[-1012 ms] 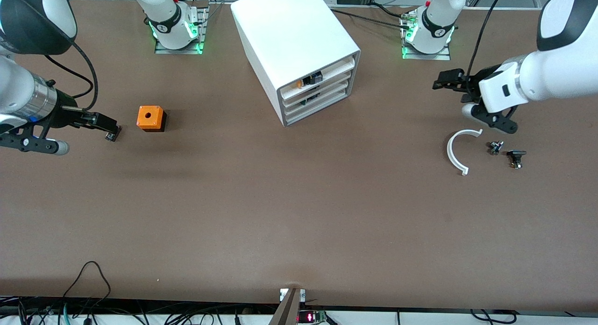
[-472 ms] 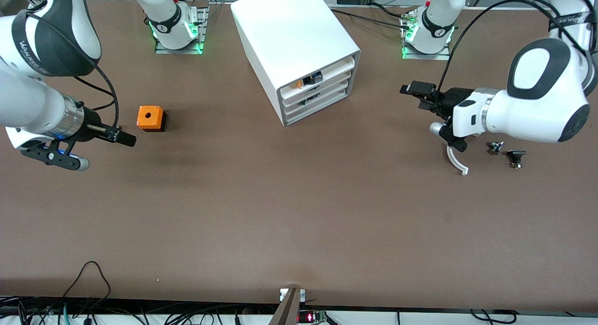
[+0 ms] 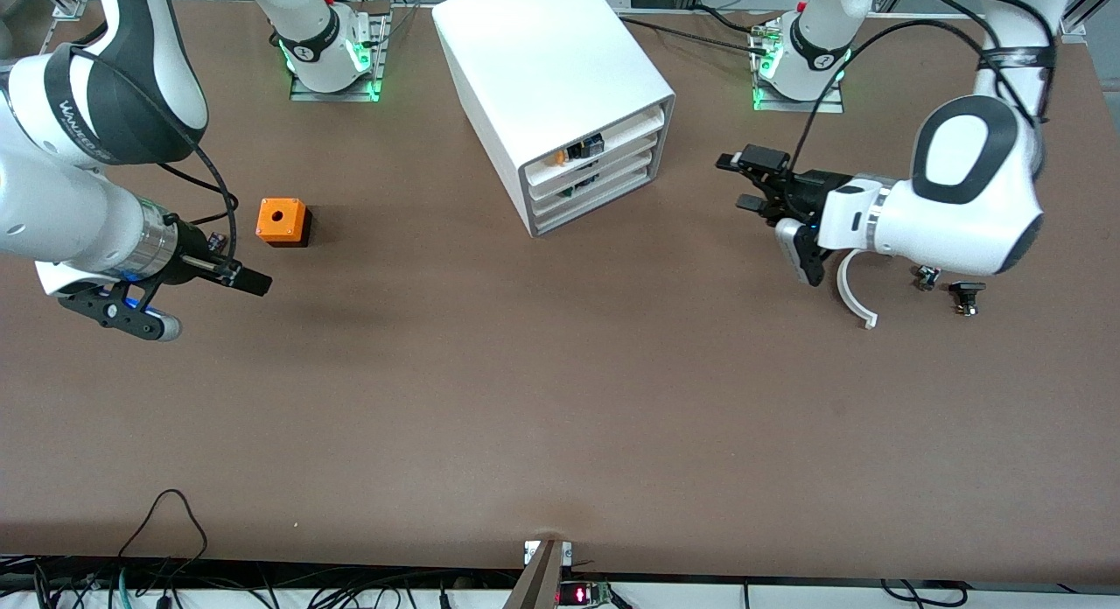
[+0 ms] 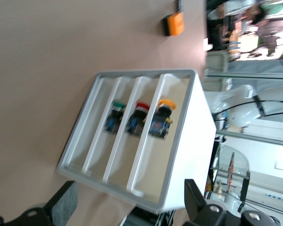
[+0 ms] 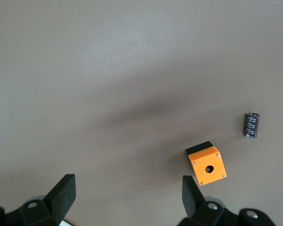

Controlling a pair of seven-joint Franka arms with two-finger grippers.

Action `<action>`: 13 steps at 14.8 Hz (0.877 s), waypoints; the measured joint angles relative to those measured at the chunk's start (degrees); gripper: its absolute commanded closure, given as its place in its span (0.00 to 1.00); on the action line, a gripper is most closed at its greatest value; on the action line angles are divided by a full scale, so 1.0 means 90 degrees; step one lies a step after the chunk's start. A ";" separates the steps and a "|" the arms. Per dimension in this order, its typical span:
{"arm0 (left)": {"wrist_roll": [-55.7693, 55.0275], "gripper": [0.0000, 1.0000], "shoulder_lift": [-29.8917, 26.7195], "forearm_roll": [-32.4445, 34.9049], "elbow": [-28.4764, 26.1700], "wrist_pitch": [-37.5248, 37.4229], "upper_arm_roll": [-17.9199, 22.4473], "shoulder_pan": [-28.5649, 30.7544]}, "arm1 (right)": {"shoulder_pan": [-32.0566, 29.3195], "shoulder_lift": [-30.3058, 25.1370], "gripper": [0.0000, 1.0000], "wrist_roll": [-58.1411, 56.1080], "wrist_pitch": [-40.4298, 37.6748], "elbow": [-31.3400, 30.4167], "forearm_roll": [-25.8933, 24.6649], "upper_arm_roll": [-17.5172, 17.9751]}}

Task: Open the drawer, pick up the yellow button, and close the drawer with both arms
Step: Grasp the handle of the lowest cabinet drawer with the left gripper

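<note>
The left hand point(image 3: 754, 182) now hangs over the bench closer to the cabinet point(image 3: 560, 93), covering part of the white arc point(image 3: 853, 294). The right hand point(image 3: 254, 283) sits lower, below the orange cube point(image 3: 282, 221).

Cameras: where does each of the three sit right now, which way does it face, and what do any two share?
Front view: high across the table, facing both arm bases; shows both arms, left gripper and right gripper over bare table, both open.
Left wrist view: on the left wrist, facing the cabinet front; its own fingertips show.
Right wrist view: on the right wrist, looking down at the orange cube; its fingertips show.
Shared: the orange cube appears in all three; the yellow-capped button in the front and left wrist views.
</note>
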 measured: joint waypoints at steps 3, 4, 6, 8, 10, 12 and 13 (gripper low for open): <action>0.1095 0.09 -0.0043 -0.1243 -0.1263 0.0860 -0.0437 -0.0003 | 0.0018 0.0032 0.00 0.0074 0.0051 0.0001 0.0020 0.0001; 0.1392 0.12 -0.0047 -0.1613 -0.1628 0.1028 -0.0569 -0.0010 | 0.0036 0.0048 0.00 0.0098 0.0094 0.0004 0.0022 0.0001; 0.1702 0.17 -0.0041 -0.2085 -0.2152 0.1150 -0.0739 -0.0029 | 0.0102 0.0082 0.00 0.0253 0.0216 0.0007 0.0036 0.0003; 0.1848 0.31 -0.0013 -0.2217 -0.2390 0.1177 -0.0841 -0.0029 | 0.0152 0.0098 0.00 0.0446 0.0278 0.0008 0.0127 0.0003; 0.1896 0.39 0.0037 -0.2222 -0.2476 0.1178 -0.0921 -0.0028 | 0.0167 0.0100 0.00 0.0594 0.0339 0.0008 0.0213 0.0003; 0.1918 0.42 0.0106 -0.2224 -0.2529 0.1178 -0.1041 -0.0029 | 0.0172 0.0101 0.00 0.0748 0.0367 0.0010 0.0249 0.0003; 0.1926 0.42 0.0138 -0.2249 -0.2560 0.1178 -0.1103 -0.0029 | 0.0184 0.0106 0.00 0.0843 0.0369 0.0010 0.0251 0.0003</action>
